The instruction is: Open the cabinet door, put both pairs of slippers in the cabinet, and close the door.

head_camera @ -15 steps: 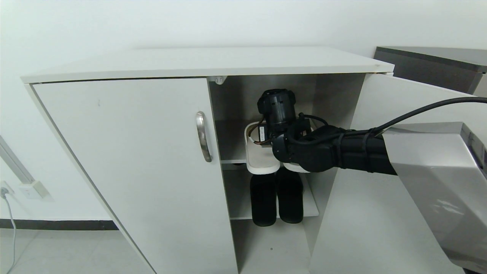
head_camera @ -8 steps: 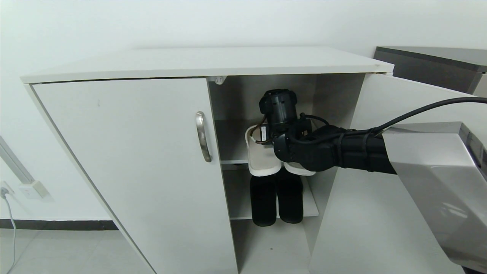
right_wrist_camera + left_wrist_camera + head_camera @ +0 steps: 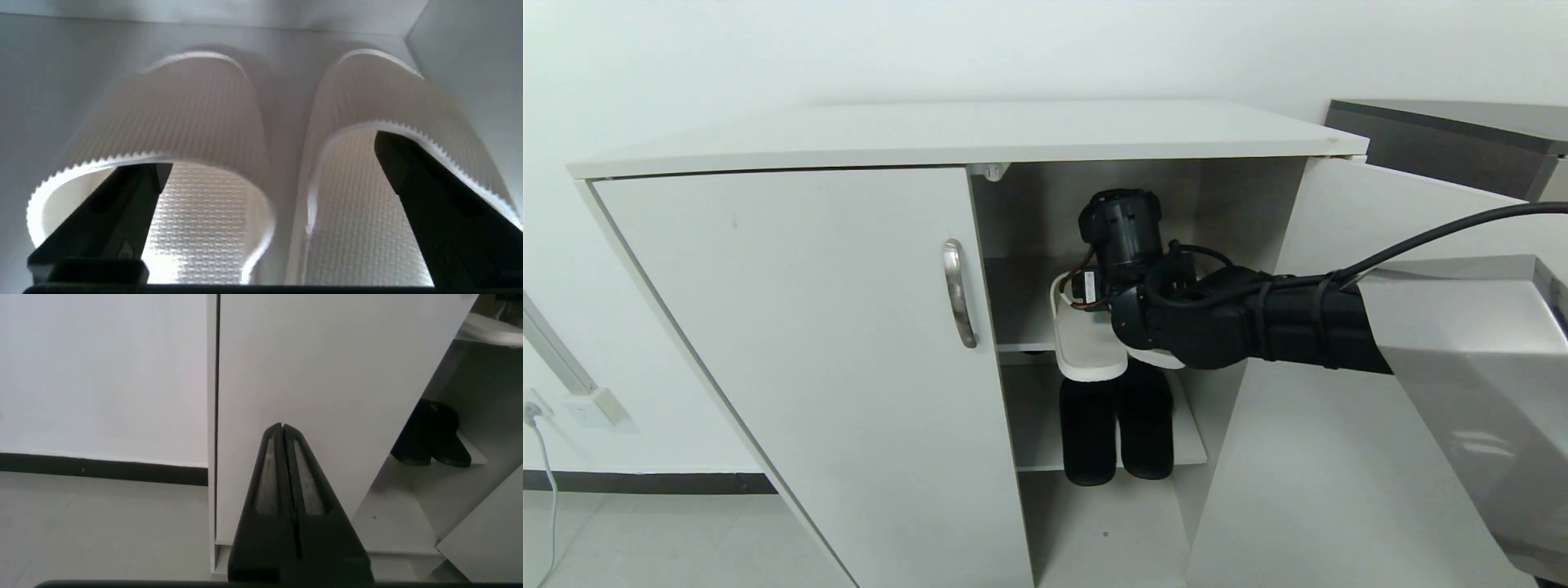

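White slippers (image 3: 1089,347) rightward (right pincer (image 3: 278,220) wide)

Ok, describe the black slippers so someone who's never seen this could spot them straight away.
Find the white cabinet with its right door open. On the lower shelf inside, the black slippers lie side by side, ends past the front edge. The only other pair, the white slippers on the shelf above, differs in colour.
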You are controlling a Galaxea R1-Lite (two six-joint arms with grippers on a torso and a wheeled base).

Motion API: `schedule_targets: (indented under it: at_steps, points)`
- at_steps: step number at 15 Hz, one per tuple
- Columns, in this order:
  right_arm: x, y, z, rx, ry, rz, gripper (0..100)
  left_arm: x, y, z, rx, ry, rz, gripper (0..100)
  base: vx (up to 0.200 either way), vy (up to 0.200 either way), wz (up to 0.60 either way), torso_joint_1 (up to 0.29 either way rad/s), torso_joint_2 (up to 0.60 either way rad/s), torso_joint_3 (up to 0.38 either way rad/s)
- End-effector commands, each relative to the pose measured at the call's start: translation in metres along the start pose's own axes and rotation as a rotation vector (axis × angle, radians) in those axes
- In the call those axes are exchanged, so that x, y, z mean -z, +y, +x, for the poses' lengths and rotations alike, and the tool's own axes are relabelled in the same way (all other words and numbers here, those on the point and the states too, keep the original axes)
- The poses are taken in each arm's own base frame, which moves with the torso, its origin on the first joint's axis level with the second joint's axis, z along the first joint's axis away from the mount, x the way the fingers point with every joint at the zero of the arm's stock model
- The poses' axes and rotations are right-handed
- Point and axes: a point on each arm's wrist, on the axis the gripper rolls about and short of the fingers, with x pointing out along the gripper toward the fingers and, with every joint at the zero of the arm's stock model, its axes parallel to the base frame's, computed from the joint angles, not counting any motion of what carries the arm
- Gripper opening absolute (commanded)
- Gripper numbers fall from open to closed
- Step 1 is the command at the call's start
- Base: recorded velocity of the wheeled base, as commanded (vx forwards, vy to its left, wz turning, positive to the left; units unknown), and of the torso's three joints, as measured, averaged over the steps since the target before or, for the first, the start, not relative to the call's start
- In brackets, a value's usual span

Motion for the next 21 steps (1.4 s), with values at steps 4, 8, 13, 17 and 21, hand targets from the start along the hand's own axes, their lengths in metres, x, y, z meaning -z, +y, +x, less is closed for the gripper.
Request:
schedule_targets:
  at_steps: [4,8,13,17,21]
  points:
    - [0.006,-0.002,-0.026,-0.028,0.039,-0.032,100,0.0,0.0,0.0,-0.001,-0.001,0.0,0,0.0,0.0,0.0,0.0,0.0,0.0]
    - [0.004,-0.007,-0.057,-0.064,0.055,-0.018,100,0.0,0.0,0.0,-0.001,0.001,0.001,0,0.0,0.0,0.0,0.0,0.0,0.0]
    - [0.017,-0.022,-0.111,-0.21,0.036,0.018,100,0.0,0.0,0.0,-0.001,0.001,0.001,0,0.0,0.0,0.0,0.0,0.0,0.0]
    - [0.029,-0.038,-0.146,-0.282,-0.004,0.038,0,0.0,0.0,0.0,0.001,0.0,0.0,0,0.0,0.0,0.0,0.0,0.0,0.0]
    - [0.029,-0.039,-0.157,-0.309,-0.015,0.011,0,0.0,0.0,0.0,0.002,0.001,0.001,0,0.0,0.0,0.0,0.0,0.0,0.0]
